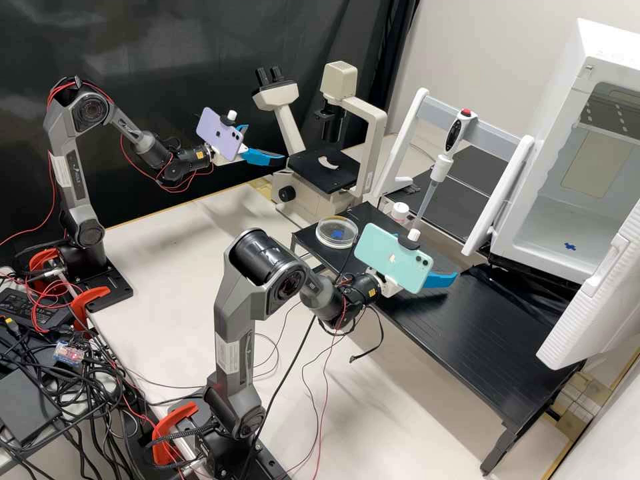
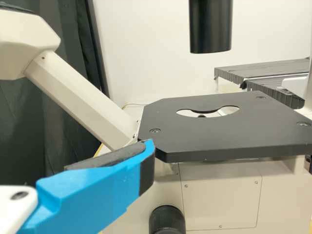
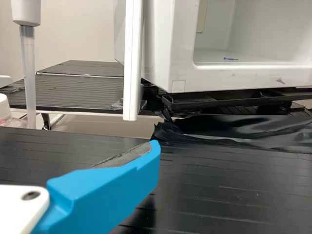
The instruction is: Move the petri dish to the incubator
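The left gripper hangs in front of the microscope and holds nothing, its 2 fingers apart. The right gripper is above the black table – released as well, with 2 spread, empty fingers. The petri dish lies flat on the table near the corner by the microscope, just beside a small bottle with a white cap. A blue mark (a rough cross) shows at the dish. The pipette stands upright in its rack. The incubator is open, with another blue mark on its floor – the dish is outside it.
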